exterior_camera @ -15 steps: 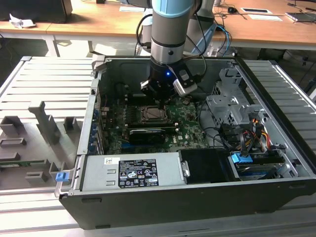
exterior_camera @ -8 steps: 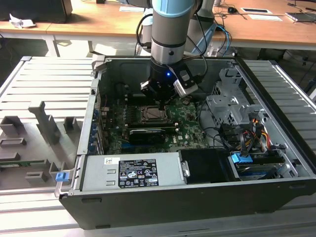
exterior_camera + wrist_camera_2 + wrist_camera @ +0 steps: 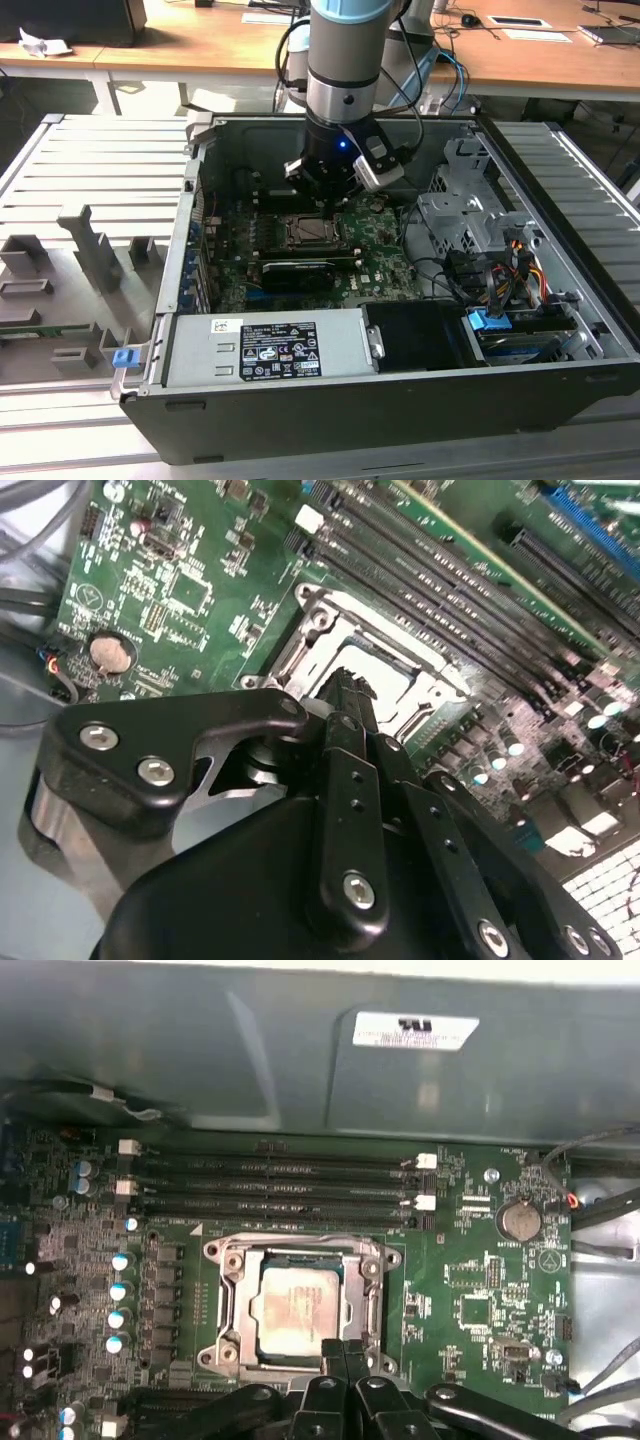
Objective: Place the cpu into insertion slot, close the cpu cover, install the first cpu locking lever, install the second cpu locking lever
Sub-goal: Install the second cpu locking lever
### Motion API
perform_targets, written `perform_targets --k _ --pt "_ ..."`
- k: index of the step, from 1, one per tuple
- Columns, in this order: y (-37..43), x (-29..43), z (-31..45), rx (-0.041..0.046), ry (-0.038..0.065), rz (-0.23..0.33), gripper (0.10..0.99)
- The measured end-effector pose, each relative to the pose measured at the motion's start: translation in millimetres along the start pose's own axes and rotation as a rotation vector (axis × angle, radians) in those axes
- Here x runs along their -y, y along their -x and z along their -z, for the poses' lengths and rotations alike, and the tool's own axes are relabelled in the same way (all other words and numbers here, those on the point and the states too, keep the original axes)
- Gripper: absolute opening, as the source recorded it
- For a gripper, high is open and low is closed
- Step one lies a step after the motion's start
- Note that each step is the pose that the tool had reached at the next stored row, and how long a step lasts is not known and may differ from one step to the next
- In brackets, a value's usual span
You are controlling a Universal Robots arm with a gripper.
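One cpu [image 3: 297, 1305] under cpu cover [image 3: 232, 1300]

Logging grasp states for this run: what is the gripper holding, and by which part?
Nothing: the gripper is shut and empty at the cpu cover's edge.

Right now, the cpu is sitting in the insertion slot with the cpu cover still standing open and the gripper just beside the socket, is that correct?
Not quite: in the first wrist view the cpu cover lies flat around the cpu, not standing open. The cpu is in the insertion slot, and the gripper is at the socket's edge.
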State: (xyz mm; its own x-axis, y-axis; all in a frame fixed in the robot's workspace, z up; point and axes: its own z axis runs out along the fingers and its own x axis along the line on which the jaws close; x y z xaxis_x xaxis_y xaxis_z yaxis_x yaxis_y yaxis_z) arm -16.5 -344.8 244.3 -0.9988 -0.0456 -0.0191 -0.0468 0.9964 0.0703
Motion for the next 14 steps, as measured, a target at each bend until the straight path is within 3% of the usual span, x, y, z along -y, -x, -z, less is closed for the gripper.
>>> perform_targets --k 6,10,14 --pt "-0.5 10.3 0.7 0.0 0.0 0.0 0.106" --pt "-0.5 11.0 1.8 -0.0001 0.0 0.0 0.106" --pt "-0.4 11.0 8.4 0.0001 0.0 0.0 0.106"
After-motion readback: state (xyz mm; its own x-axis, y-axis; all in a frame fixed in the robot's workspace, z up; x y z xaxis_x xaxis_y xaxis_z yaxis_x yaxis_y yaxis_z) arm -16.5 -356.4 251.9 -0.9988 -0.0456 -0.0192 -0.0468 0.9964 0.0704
